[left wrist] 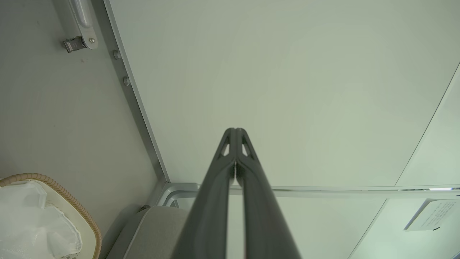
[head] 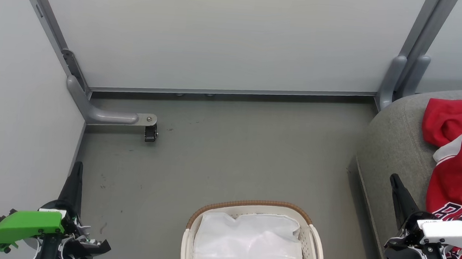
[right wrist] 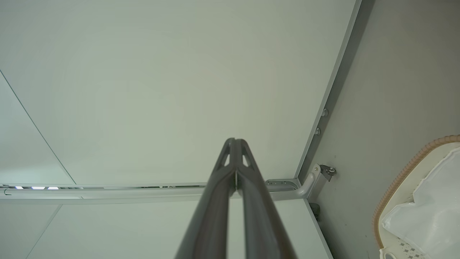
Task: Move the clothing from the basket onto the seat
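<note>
The red clothing (head: 458,157) lies heaped on the grey seat (head: 395,137) at the right; the jersey's white trim and dark lettering show. At the bottom centre stands the white basket (head: 250,205) with its brown woven rim, holding just a white liner sheet (head: 249,244). The basket (left wrist: 57,187) also shows at the left wrist view's lower left, and the basket (right wrist: 402,180) at the right wrist view's right edge. My left gripper (head: 77,167) is shut at the lower left, away from the basket. My right gripper (head: 394,179) is shut over the seat's front edge, beside the jersey. Both hold nothing.
Pale partition walls (head: 221,35) enclose the grey floor (head: 233,154) behind and on the left. A metal foot with a small caster (head: 150,133) juts from the left corner. Grey posts (head: 405,76) stand in the far right corner behind the seat.
</note>
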Tool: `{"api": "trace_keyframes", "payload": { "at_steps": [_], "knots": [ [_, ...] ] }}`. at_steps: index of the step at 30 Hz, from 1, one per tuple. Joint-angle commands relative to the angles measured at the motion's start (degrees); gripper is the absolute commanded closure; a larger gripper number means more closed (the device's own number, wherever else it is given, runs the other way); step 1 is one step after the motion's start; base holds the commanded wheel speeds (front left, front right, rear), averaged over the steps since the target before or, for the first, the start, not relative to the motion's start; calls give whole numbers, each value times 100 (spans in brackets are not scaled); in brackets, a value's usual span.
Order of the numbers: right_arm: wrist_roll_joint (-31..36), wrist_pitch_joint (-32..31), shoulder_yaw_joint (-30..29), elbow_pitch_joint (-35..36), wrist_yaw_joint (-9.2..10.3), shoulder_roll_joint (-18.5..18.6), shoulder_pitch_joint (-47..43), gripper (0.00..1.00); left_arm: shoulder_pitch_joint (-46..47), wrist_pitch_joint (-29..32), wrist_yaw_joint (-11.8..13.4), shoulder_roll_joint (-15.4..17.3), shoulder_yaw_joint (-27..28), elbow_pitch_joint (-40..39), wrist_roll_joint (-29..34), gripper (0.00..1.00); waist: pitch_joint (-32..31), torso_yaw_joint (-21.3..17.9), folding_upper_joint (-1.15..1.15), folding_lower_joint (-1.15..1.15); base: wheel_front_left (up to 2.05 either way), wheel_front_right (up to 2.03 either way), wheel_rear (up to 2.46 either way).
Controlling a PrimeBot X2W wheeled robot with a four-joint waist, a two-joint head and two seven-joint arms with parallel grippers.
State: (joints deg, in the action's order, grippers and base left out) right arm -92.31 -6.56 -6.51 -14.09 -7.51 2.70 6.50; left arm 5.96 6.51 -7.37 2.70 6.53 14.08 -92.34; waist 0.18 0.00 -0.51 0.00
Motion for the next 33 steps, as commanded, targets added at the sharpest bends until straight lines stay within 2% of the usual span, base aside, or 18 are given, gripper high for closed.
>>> {"api": "trace_keyframes", "payload": {
  "at_steps": [1, 33],
  "knots": [
    [-21, -13, -12, 21, 4, 35, -58, 100, 56, 22, -28, 34, 11, -11, -17, 100, 0, 0, 51, 0, 0, 0, 0],
    [-21, -13, -12, 20, 4, 35, -58, 100, 56, 22, -28, 34, 11, -11, -17, 100, 0, 0, 51, 0, 0, 0, 0]
  ]
}}
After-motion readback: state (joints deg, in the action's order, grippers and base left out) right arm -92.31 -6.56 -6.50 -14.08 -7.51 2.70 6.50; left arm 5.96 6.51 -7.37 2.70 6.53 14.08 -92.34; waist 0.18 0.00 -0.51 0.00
